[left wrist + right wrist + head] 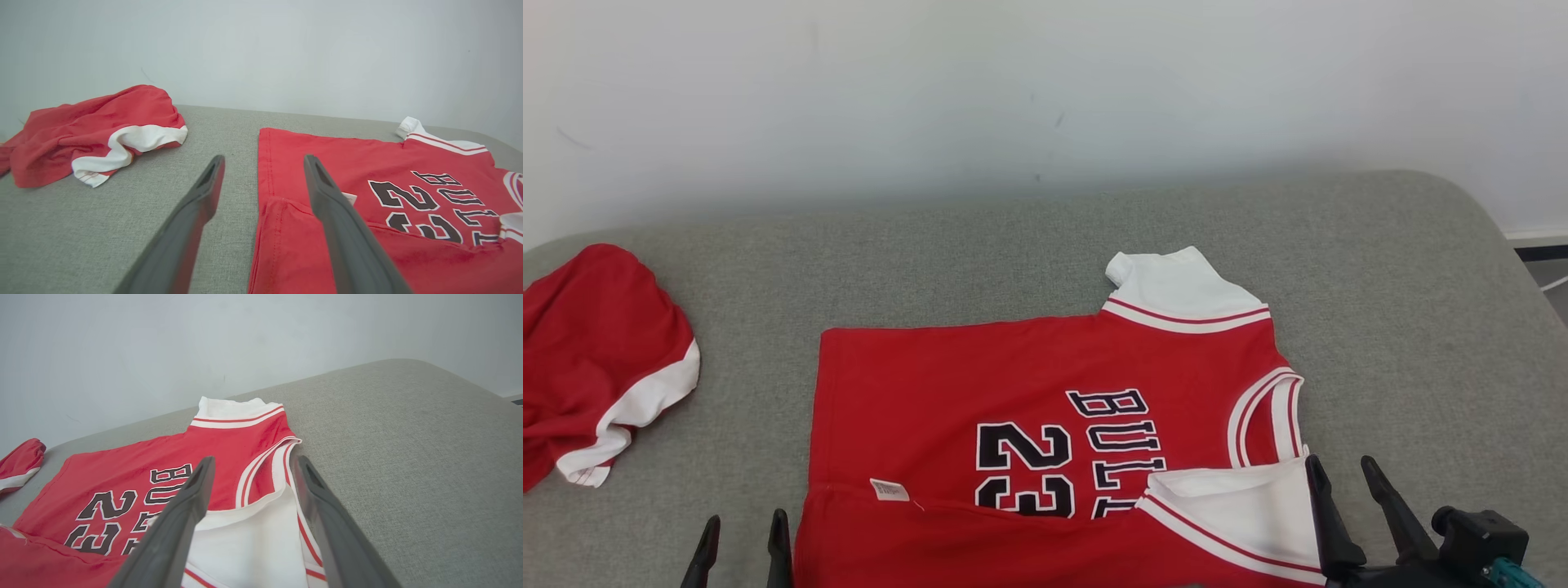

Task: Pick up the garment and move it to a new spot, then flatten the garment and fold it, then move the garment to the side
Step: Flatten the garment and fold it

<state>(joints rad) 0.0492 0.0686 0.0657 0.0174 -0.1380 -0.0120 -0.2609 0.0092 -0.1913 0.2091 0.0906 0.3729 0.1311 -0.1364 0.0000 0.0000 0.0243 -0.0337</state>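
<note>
While the jersey (931,384) lies half-folded at the near edge of the grey worktop (1380,286), left tool (746,520) and right tool (1339,462) stand released, grasping nothing.

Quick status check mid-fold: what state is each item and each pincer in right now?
jersey: lying flat on the grey cushion, near edge folded over and partly covering the number, not held.
shorts: crumpled in a heap at the cushion's left, apart from the jersey.
left pincer: open, empty, at the jersey's left edge.
right pincer: open, empty, by the folded-over white sleeve.
</note>
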